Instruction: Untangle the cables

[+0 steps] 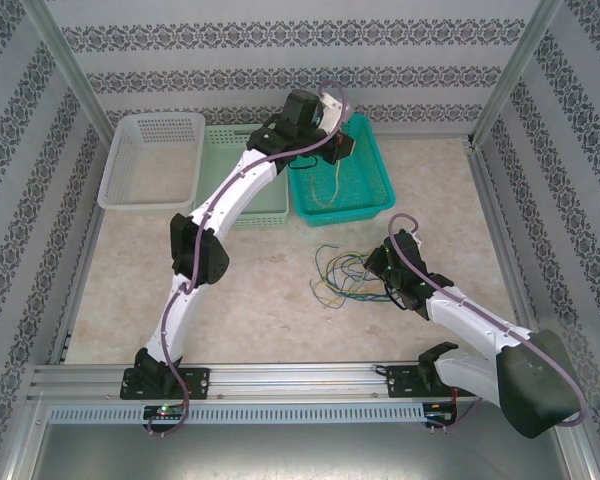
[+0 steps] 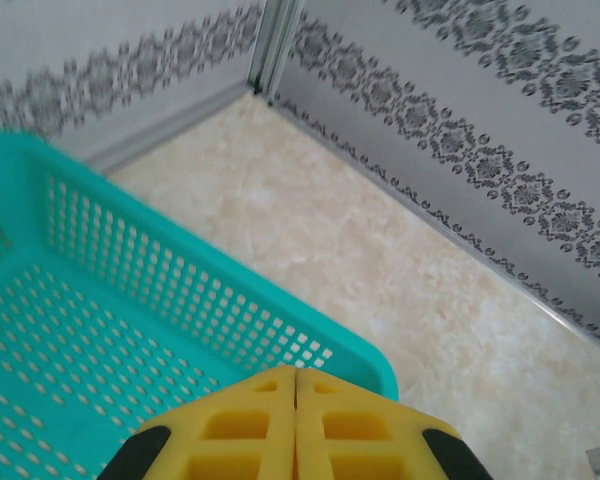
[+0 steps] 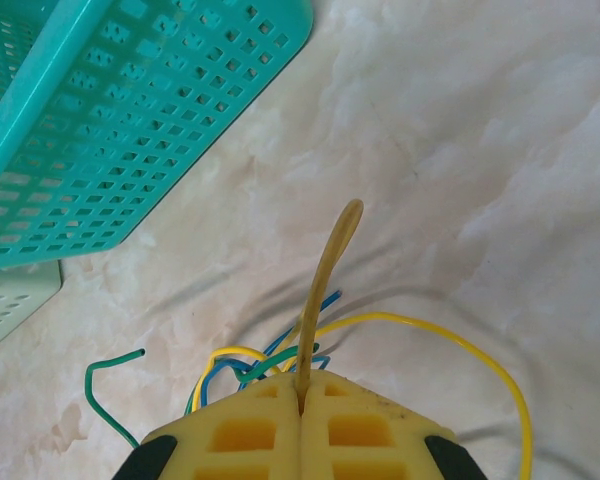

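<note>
A tangle of thin yellow, green and blue cables (image 1: pixel 342 275) lies on the table right of centre. My right gripper (image 1: pixel 382 270) sits at its right edge, shut on a dull yellow strand (image 3: pixel 325 285) that sticks up out of the closed jaws (image 3: pixel 300 388). Under them loop a bright yellow cable (image 3: pixel 460 340), a green cable (image 3: pixel 115 372) and a blue cable (image 3: pixel 315 312). My left gripper (image 1: pixel 342 148) hovers over the teal basket (image 1: pixel 375 190) with its jaws (image 2: pixel 296 385) shut on a pale yellowish strand. The strand (image 1: pixel 330 192) hangs down over that basket.
A white basket (image 1: pixel 152 160) and a light green basket (image 1: pixel 242 185) stand left of the teal one along the back. The teal basket's rim (image 3: pixel 40 90) is close ahead-left of my right gripper. Patterned walls and metal rails enclose the table.
</note>
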